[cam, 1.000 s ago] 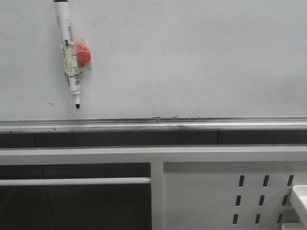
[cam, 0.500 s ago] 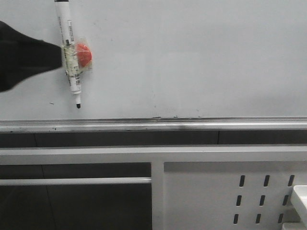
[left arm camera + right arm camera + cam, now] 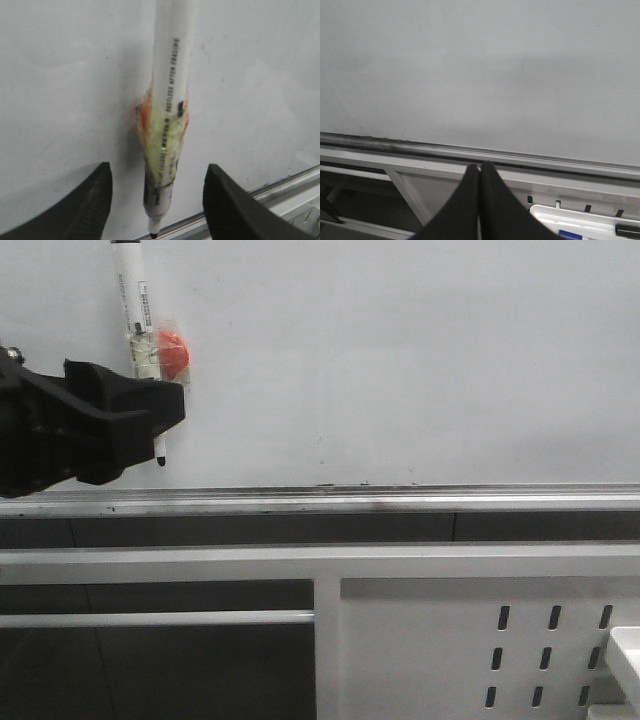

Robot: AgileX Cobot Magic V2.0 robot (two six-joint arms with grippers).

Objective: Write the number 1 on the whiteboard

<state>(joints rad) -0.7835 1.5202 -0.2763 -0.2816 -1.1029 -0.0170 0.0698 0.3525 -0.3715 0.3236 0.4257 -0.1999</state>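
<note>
Two grippers are in play, and only the left gripper (image 3: 168, 410) is near the marker (image 3: 133, 302). It reaches in from the left edge of the front view with its fingers spread wide, one on each side of the pen's lower barrel (image 3: 161, 185) in the left wrist view, not yet touching it. The marker hangs against the whiteboard (image 3: 420, 360) at far left, long axis near-vertical, tip (image 3: 160, 460) down just above the silver rail (image 3: 400, 496), taped to a red magnet (image 3: 172, 352). Judged from this, the grasp turns on closing across that upright barrel. No number 1 shows on the board; the stroke is not yet begun. To the right, the right gripper (image 3: 480, 172) appears only in its own wrist view, fingers pressed together on nothing, facing bare board above the rail and well apart from the pen.
</note>
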